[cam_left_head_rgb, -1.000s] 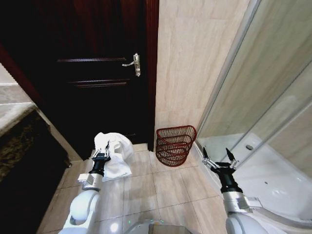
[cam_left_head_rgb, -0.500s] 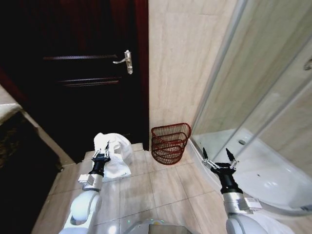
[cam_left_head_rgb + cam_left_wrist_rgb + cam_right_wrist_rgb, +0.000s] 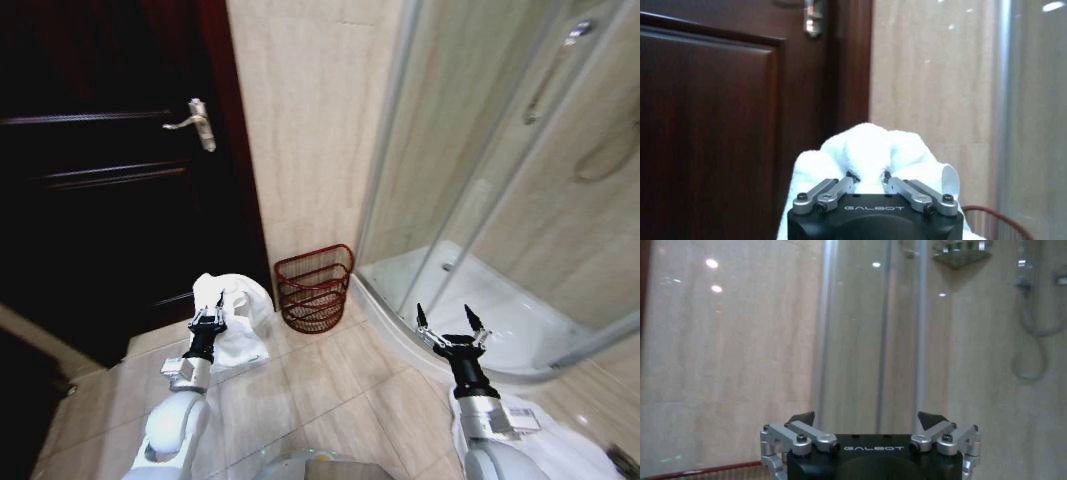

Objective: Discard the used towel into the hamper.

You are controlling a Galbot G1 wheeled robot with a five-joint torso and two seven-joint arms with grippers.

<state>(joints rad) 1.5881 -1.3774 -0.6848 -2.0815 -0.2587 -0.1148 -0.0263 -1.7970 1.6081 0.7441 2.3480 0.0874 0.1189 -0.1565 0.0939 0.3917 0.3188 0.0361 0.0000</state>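
Our left gripper (image 3: 207, 319) clamped on the towel (image 3: 238, 318), right gripper (image 3: 450, 329) spread, both arms forward.

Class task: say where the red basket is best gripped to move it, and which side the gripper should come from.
The hamper is best gripped at its top rim, from above on the side nearest the robot. It stands upright with its open mouth up, backed against the wall, so the far side is blocked. Its thin bars look weaker than the rim. The open right gripper seems better suited; the left gripper holds the towel.

Tiled wall (image 3: 300, 120) and shower glass (image 3: 470, 150) are brightly lit; glare spots are seen. Dark door (image 3: 100, 180) is underexposed. Edges are bowed by wide-angle distortion.
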